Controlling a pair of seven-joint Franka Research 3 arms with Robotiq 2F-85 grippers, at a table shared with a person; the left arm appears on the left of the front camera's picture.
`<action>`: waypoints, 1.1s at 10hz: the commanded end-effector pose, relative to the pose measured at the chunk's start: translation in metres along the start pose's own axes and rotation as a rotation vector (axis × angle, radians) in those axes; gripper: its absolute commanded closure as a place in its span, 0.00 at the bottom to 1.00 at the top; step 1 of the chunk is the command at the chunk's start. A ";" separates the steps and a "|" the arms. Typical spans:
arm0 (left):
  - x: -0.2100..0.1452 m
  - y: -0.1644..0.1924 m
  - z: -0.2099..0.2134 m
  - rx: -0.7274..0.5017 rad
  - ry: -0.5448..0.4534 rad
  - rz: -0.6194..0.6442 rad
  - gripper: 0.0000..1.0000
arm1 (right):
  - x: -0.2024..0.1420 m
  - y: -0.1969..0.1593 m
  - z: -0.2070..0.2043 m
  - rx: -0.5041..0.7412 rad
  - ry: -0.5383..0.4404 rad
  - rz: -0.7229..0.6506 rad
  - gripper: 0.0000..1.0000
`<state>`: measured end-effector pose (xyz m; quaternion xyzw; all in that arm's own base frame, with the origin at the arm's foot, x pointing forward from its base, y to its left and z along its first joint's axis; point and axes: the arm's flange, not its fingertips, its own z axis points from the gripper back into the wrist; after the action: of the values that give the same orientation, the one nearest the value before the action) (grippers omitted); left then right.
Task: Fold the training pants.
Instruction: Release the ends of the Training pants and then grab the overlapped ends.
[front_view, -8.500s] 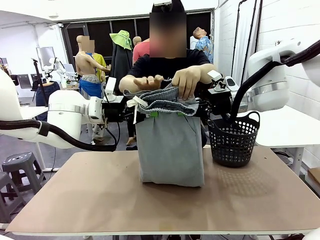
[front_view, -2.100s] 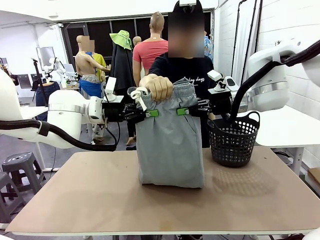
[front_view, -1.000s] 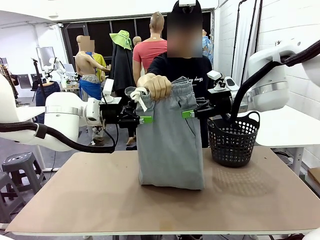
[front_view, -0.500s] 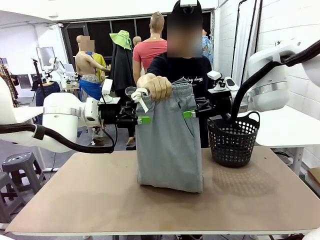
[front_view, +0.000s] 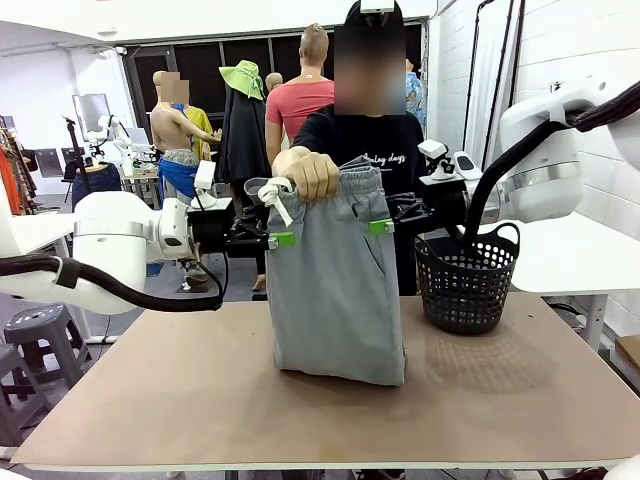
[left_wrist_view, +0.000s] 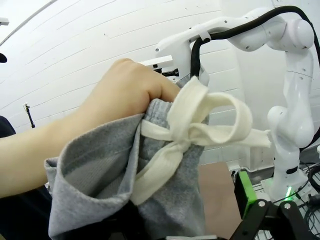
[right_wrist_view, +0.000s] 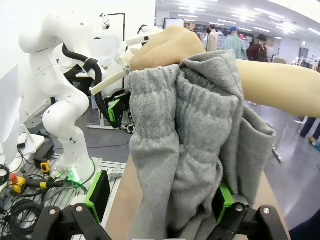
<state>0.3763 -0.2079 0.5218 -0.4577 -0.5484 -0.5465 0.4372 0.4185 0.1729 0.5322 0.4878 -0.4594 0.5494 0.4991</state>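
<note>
Front view: training pants in hand

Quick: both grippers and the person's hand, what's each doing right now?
Left gripper: open, pants between its fingers.
Right gripper: open, pants between its fingers.
Person's hand: gripping the pants at the waistband.

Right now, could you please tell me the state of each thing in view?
Pants: hanging from hand, top bunched, bottom on table.
Hand: fist closed on pants' top.
Left gripper: open, at pants' edge.
Right gripper: open, at pants' edge.
Basket: upright on table.
</note>
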 end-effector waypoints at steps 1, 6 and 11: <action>0.004 -0.012 0.008 0.054 -0.023 0.034 0.09 | -0.002 0.009 0.009 -0.044 0.001 0.021 0.00; 0.007 -0.033 0.026 0.083 -0.037 0.053 0.09 | 0.000 0.010 0.015 -0.073 -0.018 0.014 0.00; 0.013 -0.034 0.045 0.026 -0.004 0.115 0.09 | -0.003 0.010 0.009 -0.046 -0.027 -0.014 0.00</action>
<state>0.3451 -0.1733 0.5232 -0.4693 -0.5465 -0.5123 0.4676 0.4104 0.1580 0.5315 0.4782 -0.4700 0.5392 0.5096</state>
